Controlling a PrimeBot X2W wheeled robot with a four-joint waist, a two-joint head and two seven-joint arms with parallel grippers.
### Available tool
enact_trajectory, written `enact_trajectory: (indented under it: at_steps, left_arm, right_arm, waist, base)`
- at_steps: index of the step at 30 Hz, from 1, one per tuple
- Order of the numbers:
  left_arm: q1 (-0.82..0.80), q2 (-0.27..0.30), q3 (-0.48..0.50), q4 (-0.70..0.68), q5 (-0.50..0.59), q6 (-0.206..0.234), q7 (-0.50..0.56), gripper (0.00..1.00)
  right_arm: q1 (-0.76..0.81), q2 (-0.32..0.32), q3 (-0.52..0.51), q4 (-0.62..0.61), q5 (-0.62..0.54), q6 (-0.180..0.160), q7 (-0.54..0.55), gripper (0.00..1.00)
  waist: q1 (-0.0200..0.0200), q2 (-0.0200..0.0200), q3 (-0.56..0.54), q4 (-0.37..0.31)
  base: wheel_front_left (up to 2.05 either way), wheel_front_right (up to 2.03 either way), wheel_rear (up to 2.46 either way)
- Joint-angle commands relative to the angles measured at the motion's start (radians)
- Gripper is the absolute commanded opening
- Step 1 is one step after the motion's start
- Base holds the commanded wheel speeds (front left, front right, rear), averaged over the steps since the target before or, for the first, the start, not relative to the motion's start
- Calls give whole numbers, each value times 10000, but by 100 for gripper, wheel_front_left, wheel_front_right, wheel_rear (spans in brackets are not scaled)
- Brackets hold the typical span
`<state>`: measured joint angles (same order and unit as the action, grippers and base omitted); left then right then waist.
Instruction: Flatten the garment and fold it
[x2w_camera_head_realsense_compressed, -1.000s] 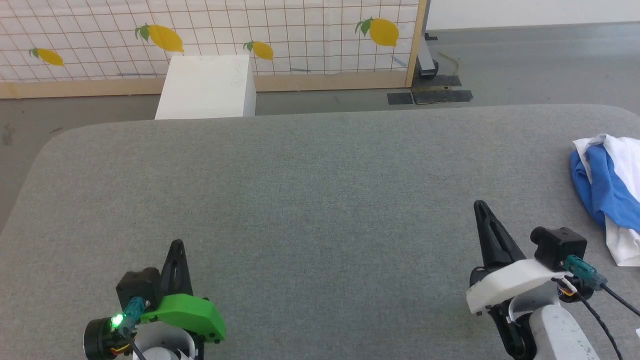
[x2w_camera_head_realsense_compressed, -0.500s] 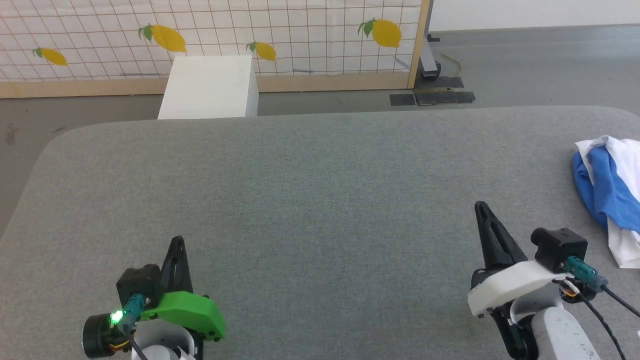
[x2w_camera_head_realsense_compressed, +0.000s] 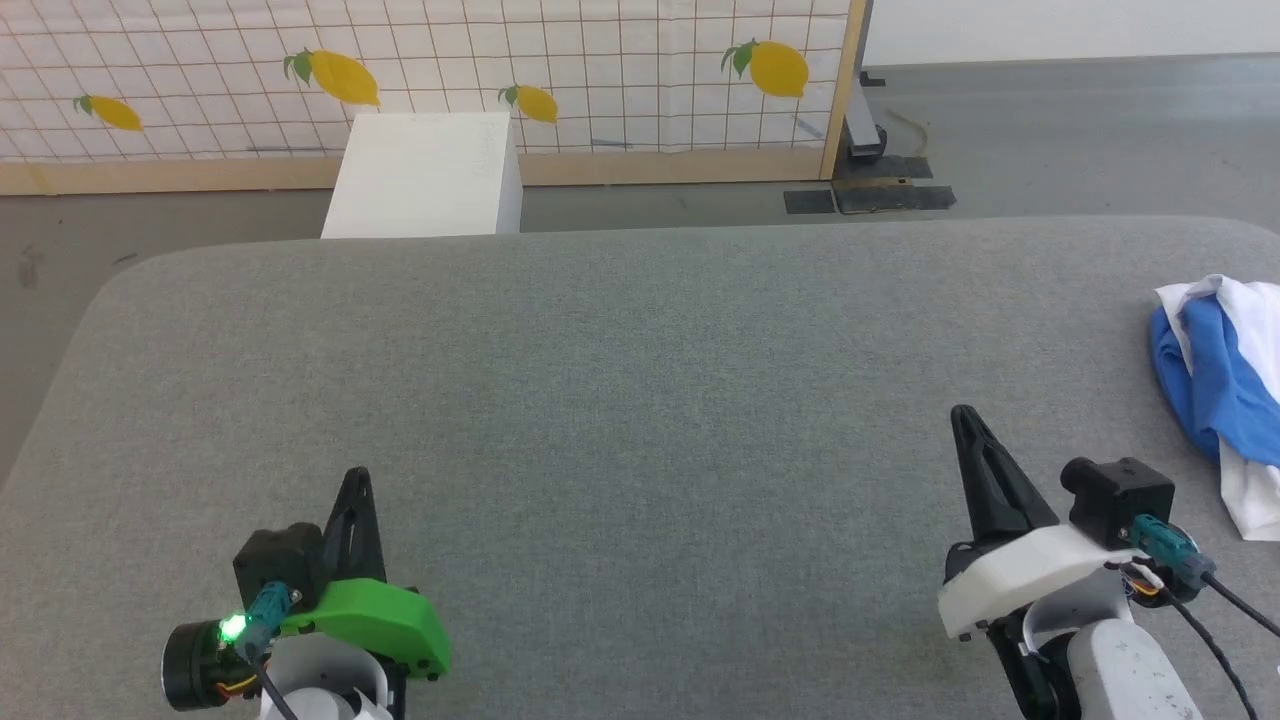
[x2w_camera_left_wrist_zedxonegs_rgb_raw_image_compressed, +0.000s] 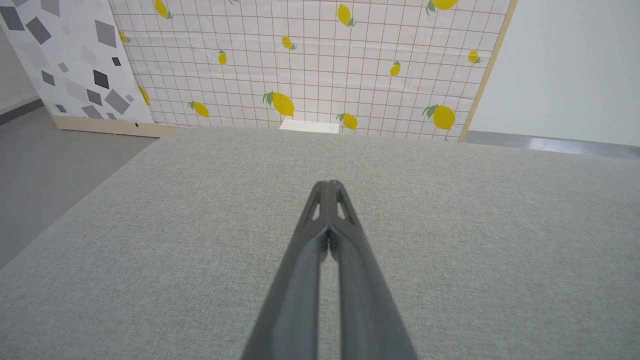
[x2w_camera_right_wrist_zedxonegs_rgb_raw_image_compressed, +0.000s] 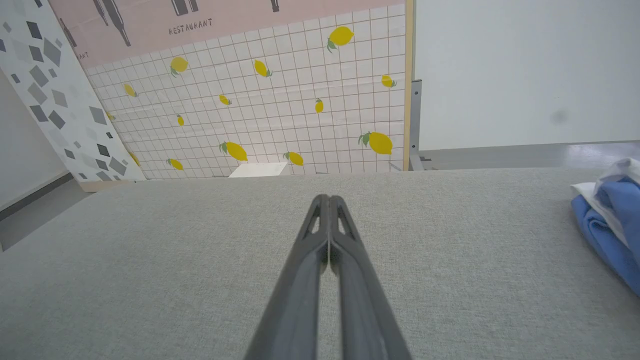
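Left tool (x2w_camera_head_realsense_compressed: 356, 485) is pressed together and empty, low over the near-left part of the counter (x2w_camera_head_realsense_compressed: 620, 350). Right tool (x2w_camera_head_realsense_compressed: 966, 425) is the same at near right: fingers pressed together, holding nothing. The shirt (x2w_camera_head_realsense_compressed: 1215, 390), white and blue, is a crumpled heap at the counter's right edge, partly cut off by the frame. It lies right of the right tool, apart from it, and well apart from the left tool.

Step looks like the very start: the shirt is not grasped, flattened or folded. Next move likely falls to the right tool: spread its fingers, swing right, pinch an edge of the heap, then drag it toward the middle where both tools can reach. I can't tell hem from collar in the bunch.
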<state>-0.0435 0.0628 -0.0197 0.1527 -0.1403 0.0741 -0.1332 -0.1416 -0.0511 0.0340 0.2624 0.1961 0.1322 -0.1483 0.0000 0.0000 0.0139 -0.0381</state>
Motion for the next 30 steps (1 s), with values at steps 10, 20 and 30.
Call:
enact_trajectory:
  at_steps: [10,20,30]
  left_arm:
    - [142,-38,31,-222,285,-135,175,0]
    - [180,-49,52,-391,430,-214,325,0]
    - [217,-61,73,-557,572,-290,472,0]
  right_arm:
    - [289,3,-63,-382,-307,-6,191,0]
    - [435,4,-99,-672,-521,-7,358,0]
    - [578,5,-134,-956,-731,-8,522,0]
  waist:
    - [0,0,-16,44]
    - [0,0,-32,88]
    - [0,0,-47,131]
  base:
    - [0,0,0]
    - [0,0,0]
    - [0,0,0]
